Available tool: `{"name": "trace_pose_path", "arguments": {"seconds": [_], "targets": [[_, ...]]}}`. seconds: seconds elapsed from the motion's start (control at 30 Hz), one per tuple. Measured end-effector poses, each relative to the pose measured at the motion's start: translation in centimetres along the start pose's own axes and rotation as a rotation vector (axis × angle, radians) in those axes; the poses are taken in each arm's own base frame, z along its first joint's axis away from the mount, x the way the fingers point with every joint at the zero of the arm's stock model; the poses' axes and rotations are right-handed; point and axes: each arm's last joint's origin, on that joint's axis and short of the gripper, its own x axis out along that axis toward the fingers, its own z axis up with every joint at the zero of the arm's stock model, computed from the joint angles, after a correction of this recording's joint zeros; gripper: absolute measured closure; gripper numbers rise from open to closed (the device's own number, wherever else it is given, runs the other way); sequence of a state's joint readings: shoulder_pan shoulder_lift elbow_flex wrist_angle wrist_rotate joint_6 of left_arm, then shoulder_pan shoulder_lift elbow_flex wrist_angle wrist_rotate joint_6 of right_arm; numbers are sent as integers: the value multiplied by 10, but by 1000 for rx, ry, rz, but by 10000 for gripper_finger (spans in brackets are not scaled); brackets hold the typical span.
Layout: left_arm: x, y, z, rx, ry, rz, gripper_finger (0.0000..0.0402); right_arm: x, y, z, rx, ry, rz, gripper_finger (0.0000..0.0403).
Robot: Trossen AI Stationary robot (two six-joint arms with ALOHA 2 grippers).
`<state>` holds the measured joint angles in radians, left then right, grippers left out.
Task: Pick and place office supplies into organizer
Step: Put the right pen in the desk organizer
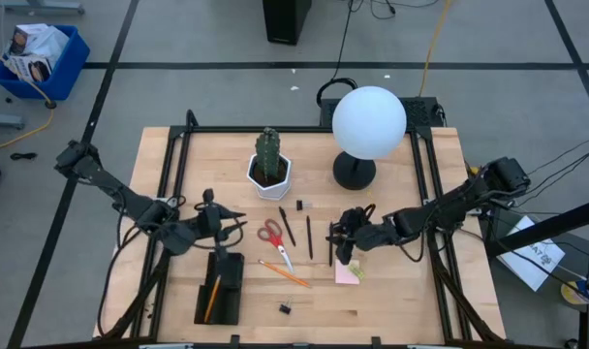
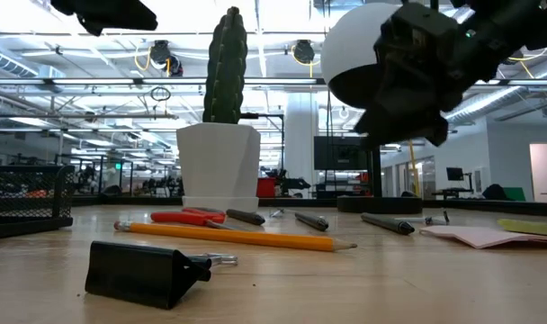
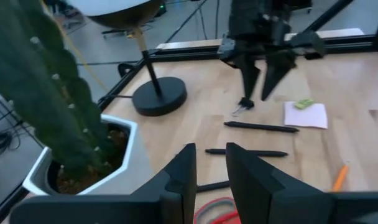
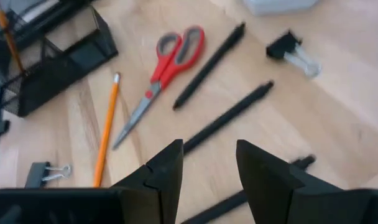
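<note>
- The left end effector (image 1: 213,215) hangs over the tabletop (image 1: 391,296) just at 12 o'clock of the organizer (image 1: 220,288); its fingers (image 3: 179,177) stand a narrow gap apart with nothing between them.
- The organizer, a black tray, lies at the left front of the tabletop, with an orange pencil (image 1: 211,299) lying inside one compartment.
- At 3 o'clock of the left end effector lie the red-handled scissors (image 1: 273,238), and a second pencil (image 1: 285,273) lies slanted at 5 o'clock of them.
- A black clip (image 1: 286,308) sits alone near the front edge.
- Two dark pens (image 1: 288,226) lie between the scissors and the right arm.
- The cactus (image 1: 268,163) stands at 12 o'clock of the scissors.
- The right end effector (image 1: 345,237) hovers with fingers (image 4: 163,175) parted and empty, just at 12 o'clock of the pink sticky-note pad (image 1: 348,273).
</note>
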<state>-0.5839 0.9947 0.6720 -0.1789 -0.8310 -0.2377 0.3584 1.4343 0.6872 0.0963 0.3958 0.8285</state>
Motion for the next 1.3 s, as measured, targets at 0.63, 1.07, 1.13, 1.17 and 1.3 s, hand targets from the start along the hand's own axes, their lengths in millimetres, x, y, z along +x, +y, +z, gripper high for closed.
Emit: {"name": "trace_pose_path", "arguments": {"seconds": [0.63, 1.07, 1.13, 1.17, 1.3], "targets": [[5, 3, 0, -32, 29, -56, 309, 45, 60, 8, -23, 282, -326, 261], [5, 2, 0, -24, 31, -64, 309, 48, 53, -7, 28, 325, -495, 261], [5, 2, 0, -19, 31, -65, 309, 49, 53, -7, 29, 327, -494, 261], [5, 2, 0, -20, 31, -65, 309, 51, 52, -8, 33, 327, -490, 261], [5, 2, 0, -20, 31, -65, 309, 60, 50, -16, 33, 352, -495, 261]]}}
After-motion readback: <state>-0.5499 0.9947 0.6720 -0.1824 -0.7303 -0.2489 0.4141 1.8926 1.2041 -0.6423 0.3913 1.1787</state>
